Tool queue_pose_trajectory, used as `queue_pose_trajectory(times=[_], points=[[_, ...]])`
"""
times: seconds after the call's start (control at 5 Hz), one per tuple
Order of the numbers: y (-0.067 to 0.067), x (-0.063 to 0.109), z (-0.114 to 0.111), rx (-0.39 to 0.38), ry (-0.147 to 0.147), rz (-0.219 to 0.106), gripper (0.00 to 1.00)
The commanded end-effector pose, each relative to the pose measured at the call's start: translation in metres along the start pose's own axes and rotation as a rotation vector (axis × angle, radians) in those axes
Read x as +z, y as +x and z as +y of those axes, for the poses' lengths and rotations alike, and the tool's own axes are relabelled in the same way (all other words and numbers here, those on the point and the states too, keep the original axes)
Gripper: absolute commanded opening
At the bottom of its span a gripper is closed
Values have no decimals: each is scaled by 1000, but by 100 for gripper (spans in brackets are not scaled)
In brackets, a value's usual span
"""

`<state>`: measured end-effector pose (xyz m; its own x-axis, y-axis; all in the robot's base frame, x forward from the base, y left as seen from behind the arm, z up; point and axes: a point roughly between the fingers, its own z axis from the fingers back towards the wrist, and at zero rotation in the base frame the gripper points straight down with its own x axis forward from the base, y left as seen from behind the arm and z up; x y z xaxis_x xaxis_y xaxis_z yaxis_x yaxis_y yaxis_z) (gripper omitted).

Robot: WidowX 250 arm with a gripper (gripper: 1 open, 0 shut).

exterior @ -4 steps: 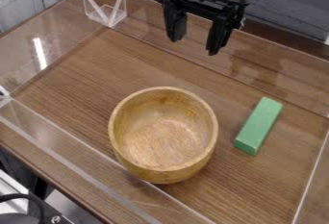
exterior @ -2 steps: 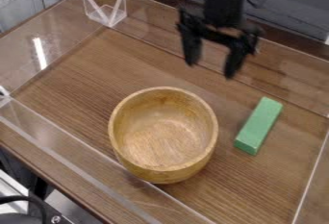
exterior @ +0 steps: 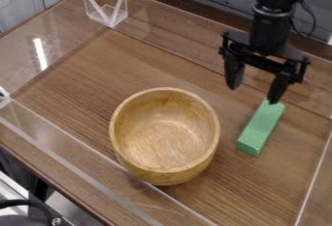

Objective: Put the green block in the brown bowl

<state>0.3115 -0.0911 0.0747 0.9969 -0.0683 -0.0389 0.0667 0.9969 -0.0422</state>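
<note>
You've swung the gripper (exterior: 265, 89) rightward across the view and closer to the green block (exterior: 261, 128) since the earlier frame! Your fingers stand wide apart, near the block's far end, nothing between them that you can make out. The block lies on the wooden table (exterior: 78, 84), just beside the brown bowl (exterior: 165, 135), outside its rim.

The top edge cuts off the dark arm (exterior: 266, 2). At lower left, the frame crops some black, curved thing (exterior: 23, 210), perhaps a cable. The pale, see-through shape (exterior: 107, 9) at upper left forms a rough V.
</note>
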Motion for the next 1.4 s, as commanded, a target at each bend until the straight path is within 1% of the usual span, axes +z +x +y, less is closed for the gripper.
queue_pose_trajectory(times=[0.0,0.2,0.4,0.8,1.2], points=[[12,7,-12,-12,-22,-73,100],[17,1,-17,-32,-27,-104,100],[21,-2,-17,-41,-33,-118,100],[30,-7,-15,-52,-44,-142,100],[35,-8,-11,-59,-58,-156,100]])
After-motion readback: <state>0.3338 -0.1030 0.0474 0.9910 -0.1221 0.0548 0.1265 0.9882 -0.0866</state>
